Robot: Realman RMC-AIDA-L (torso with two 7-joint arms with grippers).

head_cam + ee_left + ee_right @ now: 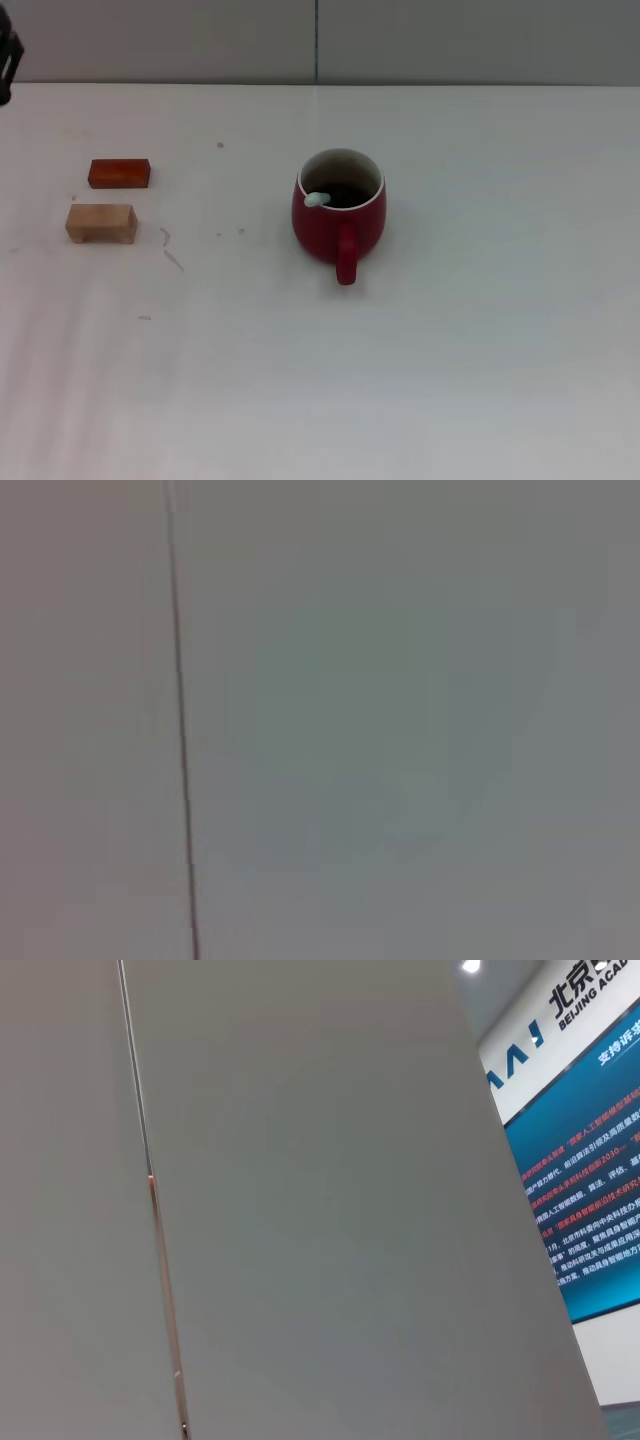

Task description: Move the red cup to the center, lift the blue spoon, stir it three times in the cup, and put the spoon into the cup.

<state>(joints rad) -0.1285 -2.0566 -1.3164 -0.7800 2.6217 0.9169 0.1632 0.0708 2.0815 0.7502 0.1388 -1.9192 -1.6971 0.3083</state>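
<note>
Red cup (338, 215) standing upright mid-worktop (450, 350), handle facing the robot, blue spoon (318, 199) resting inside against the rim, left claw (8, 55) barely showing at far-left edge, state impossible to tell, right claw out of sight.

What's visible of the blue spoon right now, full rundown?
Only the tip of the blue spoon shows in the head view: a small, pale light-blue rounded end that looks like plastic, resting against the white rim on the robot's left side of the red cup. The rest sits down inside the cup's dark interior, hidden, so neck and bowl cannot be seen. It leans on the rim rather than standing upright. Nothing grips it; neither wrist view shows it.
</note>
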